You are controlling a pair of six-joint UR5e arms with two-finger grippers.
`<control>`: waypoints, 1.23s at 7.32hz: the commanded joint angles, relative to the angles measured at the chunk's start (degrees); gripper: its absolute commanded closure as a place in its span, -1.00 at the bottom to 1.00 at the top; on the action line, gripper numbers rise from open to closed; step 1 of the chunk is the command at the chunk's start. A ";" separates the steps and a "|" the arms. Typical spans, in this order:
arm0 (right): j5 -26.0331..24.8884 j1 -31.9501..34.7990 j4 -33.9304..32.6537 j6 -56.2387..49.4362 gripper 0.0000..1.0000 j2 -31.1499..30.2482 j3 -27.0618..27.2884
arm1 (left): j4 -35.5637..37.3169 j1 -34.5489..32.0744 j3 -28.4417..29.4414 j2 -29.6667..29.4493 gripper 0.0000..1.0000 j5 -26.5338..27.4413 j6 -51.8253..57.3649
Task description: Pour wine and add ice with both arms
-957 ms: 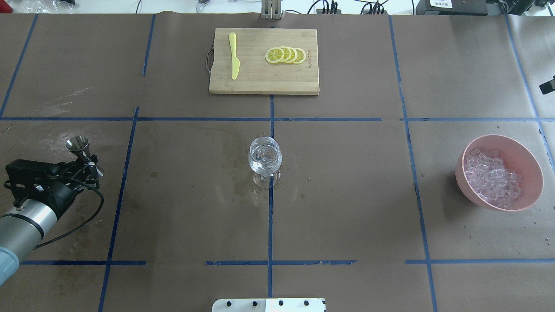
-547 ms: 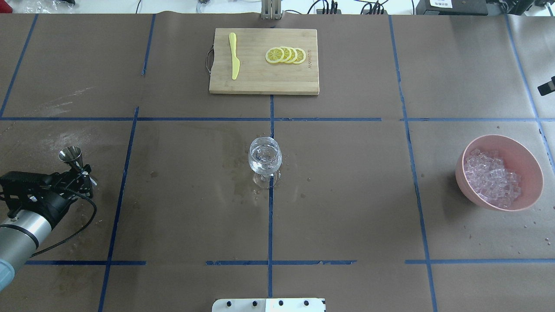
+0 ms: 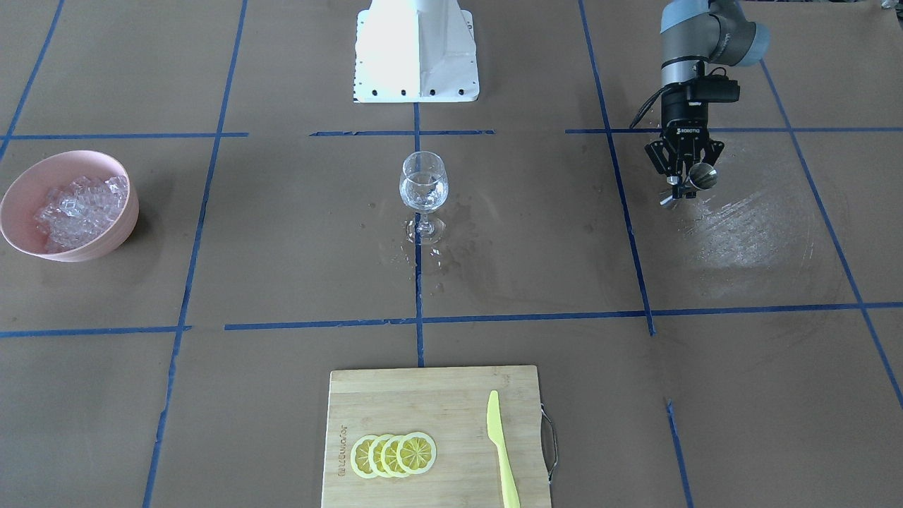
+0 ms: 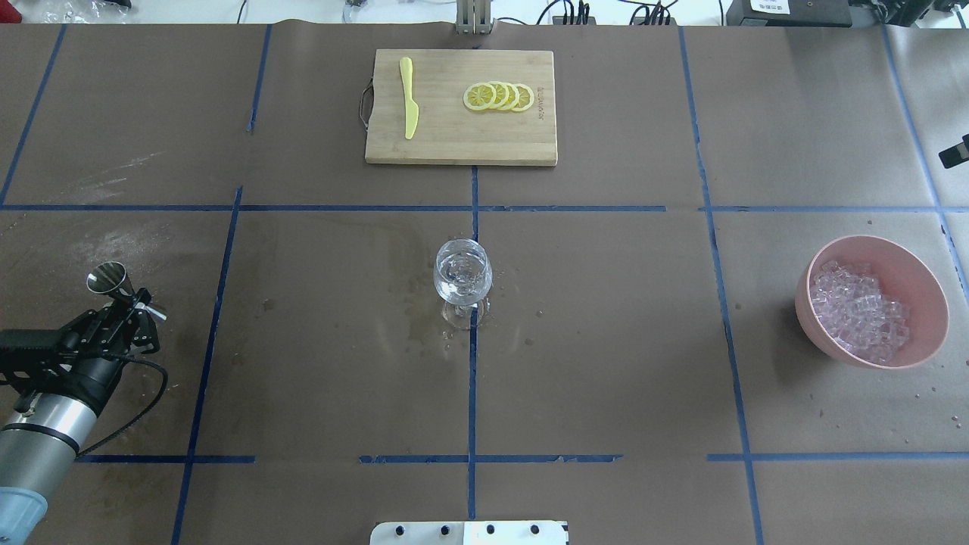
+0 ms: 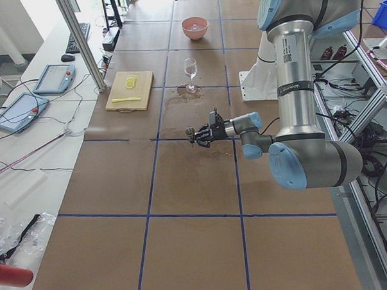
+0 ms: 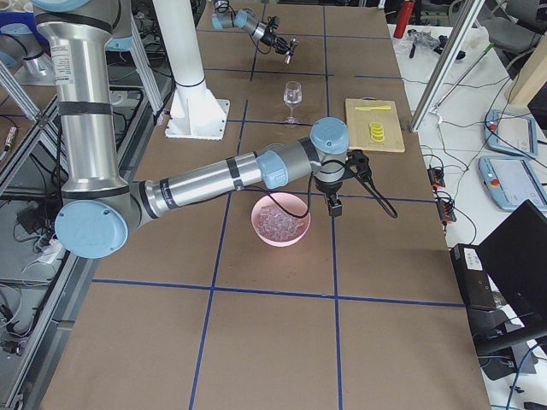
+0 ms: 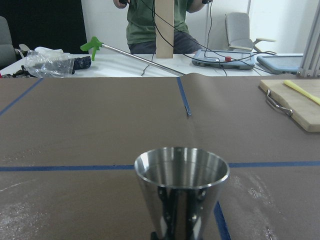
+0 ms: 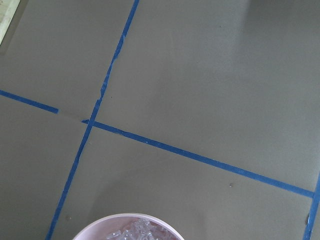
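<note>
My left gripper (image 4: 127,309) is shut on a small steel jigger (image 4: 108,278) and holds it upright over the table's left part, well left of the wine glass. The jigger is in the lower middle of the left wrist view (image 7: 181,186). The stemmed glass (image 4: 462,272) stands at the table's centre with clear liquid in it. The ice (image 4: 859,310) lies heaped in a pink bowl (image 4: 930,281) at the right. My right gripper (image 6: 333,205) hangs beyond the bowl's far side; I cannot tell whether it is open or shut. The right wrist view shows mostly table, with the bowl's rim (image 8: 95,227) and some ice at the bottom.
A bamboo cutting board (image 4: 460,144) at the far middle carries lemon slices (image 4: 499,96) and a yellow knife (image 4: 409,98). Wet patches (image 3: 451,247) surround the glass. The white base block (image 3: 416,49) stands at the near middle edge.
My left gripper has moved left and back toward the robot with the jigger, farther from the glass. The glass, bowl and board have not moved.
</note>
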 commanded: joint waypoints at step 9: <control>0.09 -0.09 0.00 0.97 -1.00 0.07 0.35 | -0.03 5.57 6.24 -0.44 0.98 9.42 -5.10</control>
